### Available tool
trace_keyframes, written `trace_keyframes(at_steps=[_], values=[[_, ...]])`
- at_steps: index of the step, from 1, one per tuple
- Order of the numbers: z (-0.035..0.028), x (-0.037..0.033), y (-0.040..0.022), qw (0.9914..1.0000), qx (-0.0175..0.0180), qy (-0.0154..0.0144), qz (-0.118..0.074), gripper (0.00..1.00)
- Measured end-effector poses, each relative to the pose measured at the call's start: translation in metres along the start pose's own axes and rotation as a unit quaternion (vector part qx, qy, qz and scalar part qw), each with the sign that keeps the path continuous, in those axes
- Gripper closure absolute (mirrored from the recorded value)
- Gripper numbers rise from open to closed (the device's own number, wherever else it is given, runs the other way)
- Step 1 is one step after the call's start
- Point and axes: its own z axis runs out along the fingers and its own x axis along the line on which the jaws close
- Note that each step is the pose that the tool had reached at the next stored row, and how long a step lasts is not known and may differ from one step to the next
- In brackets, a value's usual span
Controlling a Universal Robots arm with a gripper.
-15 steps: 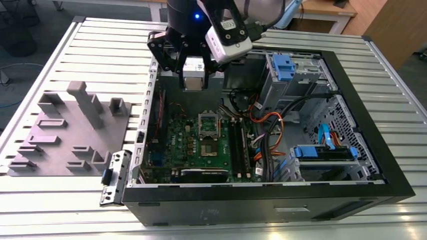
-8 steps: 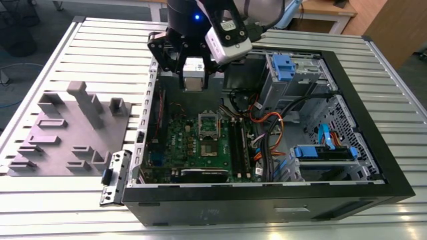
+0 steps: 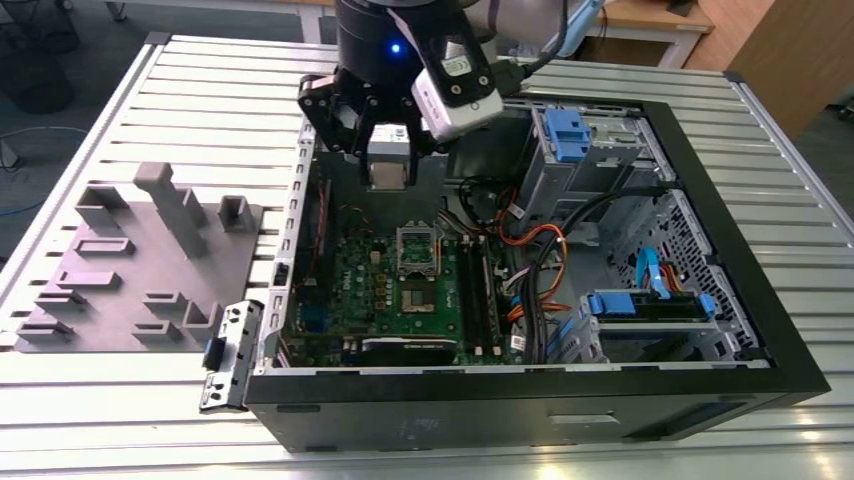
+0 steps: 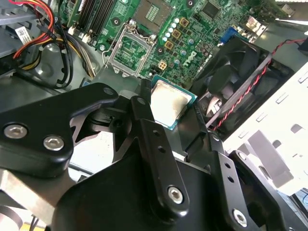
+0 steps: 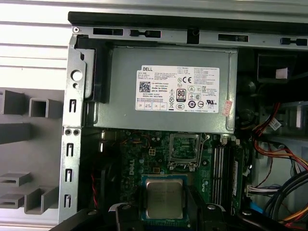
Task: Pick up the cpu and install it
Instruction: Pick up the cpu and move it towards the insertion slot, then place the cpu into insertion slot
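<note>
Gripper holds cpu over PC case w/ mobo, socket inside.

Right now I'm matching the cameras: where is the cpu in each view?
Exterior view: cpu held by the gripper, up over the socket.
First wrist view: cpu between the fingers, next to the socket.
Second wrist view: cpu between fingers, socket beyond.
Shared landmark: the empty socket.

Exterior view: high, off the arm, looking down on the whole open computer case.
First wrist view: near, facing straight down into the case.
Second wrist view: closer, slanting past the gripper.
Shared: the socket (all three views); the cpu in both wrist views.
</note>
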Motion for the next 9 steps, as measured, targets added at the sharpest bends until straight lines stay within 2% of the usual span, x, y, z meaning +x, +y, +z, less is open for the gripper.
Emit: trace_keyframes(at_steps=[9], values=[[0.0088,-0.004,-0.0059,1.0,0.0001,0.0003,0.0,0.53]])
